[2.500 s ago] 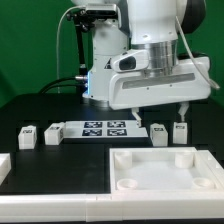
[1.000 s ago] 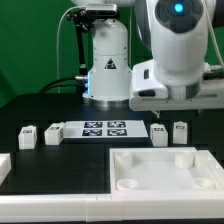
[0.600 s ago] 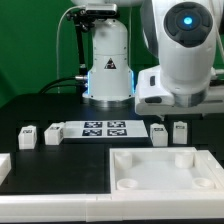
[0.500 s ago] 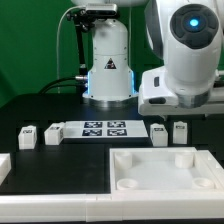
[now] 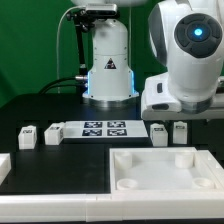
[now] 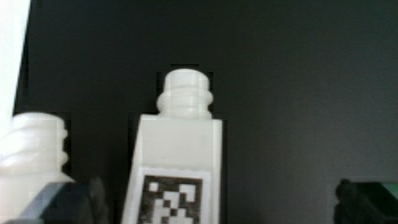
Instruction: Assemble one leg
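A tagged white leg [image 6: 180, 160] sits beside another leg [image 6: 32, 150] on the black table [image 6: 302, 80].

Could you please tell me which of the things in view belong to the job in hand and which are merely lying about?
For the job: the leg under the wrist camera; probably the white panel, whose corner sockets look meant for legs.

Lying about: the neighbouring leg; the far-left leg in the exterior view; the leg beside it; the marker board.
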### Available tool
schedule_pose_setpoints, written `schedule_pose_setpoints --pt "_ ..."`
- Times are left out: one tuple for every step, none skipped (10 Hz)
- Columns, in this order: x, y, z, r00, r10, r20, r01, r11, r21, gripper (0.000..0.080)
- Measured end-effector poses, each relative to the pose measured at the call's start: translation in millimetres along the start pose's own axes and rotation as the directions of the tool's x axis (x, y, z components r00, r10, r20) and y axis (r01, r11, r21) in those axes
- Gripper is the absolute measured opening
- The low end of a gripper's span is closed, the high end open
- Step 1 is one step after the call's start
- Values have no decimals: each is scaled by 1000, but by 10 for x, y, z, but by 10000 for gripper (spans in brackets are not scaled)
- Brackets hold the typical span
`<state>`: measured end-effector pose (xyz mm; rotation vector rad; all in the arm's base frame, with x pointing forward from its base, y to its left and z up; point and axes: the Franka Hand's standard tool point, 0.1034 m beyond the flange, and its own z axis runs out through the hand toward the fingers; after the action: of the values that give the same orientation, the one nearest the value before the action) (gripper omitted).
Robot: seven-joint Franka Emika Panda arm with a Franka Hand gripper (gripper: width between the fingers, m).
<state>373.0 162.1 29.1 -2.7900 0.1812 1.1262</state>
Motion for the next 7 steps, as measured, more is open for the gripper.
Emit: schedule_pose_setpoints --pt "-9 -24 27 1000 4 3 -4 1000 -5 649" --pt "-7 -25 40 1000 -3 5 3 1000 -6 649" --pt "16 5 53 1000 -14 5 14 1000 -4 649" --pt "51 52 77 1000 -19 5 19 1000 -1 649" --pt "81 72 103 1000 -13 3 13 1000 1 649" --pt "91 75 132 1000 -12 6 12 1000 1 649" --pt "91 74 148 1000 -12 9 12 1000 1 649"
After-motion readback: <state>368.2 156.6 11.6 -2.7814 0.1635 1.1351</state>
